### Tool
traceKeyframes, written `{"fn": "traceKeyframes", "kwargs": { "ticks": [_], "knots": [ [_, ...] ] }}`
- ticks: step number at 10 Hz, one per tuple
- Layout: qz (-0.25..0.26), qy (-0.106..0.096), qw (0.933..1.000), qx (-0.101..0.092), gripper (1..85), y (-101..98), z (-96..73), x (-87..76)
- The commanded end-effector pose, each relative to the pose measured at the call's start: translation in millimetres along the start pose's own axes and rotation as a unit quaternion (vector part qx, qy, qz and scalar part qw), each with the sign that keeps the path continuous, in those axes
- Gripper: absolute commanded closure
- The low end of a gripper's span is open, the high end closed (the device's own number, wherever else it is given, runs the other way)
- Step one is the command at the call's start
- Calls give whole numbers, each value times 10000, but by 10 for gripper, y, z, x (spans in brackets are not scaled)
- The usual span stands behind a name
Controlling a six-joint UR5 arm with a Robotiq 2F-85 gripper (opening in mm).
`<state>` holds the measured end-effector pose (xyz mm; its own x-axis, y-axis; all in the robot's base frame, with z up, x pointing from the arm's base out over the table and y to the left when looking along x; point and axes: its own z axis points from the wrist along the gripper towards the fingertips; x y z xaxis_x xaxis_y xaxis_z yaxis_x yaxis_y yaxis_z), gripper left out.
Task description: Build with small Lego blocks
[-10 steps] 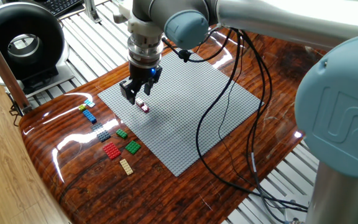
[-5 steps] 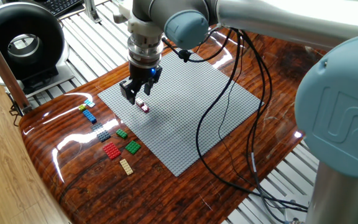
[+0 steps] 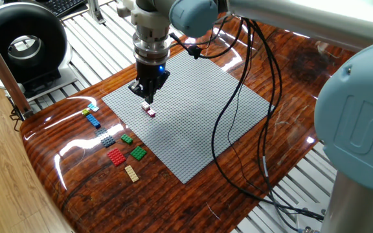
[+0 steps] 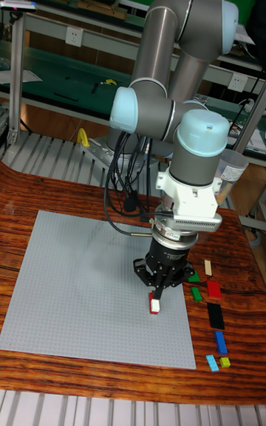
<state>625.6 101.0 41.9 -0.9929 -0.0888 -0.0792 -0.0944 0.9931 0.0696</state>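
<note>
gripper (image 3: 149,92) fingers drawn together, tips pointing down just above a small red-and-white block (image 3: 149,110) on the grey baseplate (image 3: 199,123); cannot tell whether they pinch anything. judged early in the build: only that one piece sits on the plate, right below the gripper. remaining loose blocks lie off the plate on the wooden table (image 3: 76,175), well apart from the gripper: blue (image 3: 94,121), grey (image 3: 107,139), green (image 3: 138,153), red (image 3: 116,157), tan (image 3: 131,173). a clear plastic container in view beside the robot arm.

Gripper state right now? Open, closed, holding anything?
Gripper: jaws closed together, directly above the red-and-white Lego piece on the grey baseplate; whether it grips the piece cannot be told.
</note>
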Motion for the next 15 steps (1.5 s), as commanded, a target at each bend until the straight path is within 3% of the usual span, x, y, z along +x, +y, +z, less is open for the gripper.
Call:
{"fn": "traceKeyframes", "kwargs": {
  "ticks": [1,4,9,15],
  "knots": [
    [-239,69,9994,235,843,-124,-9,17],
    [-219,-34,9996,147,843,-42,28,-38],
    [-166,-14,9998,59,843,109,55,-83],
    [-154,-96,9998,91,843,61,156,-121]
  ]
}}
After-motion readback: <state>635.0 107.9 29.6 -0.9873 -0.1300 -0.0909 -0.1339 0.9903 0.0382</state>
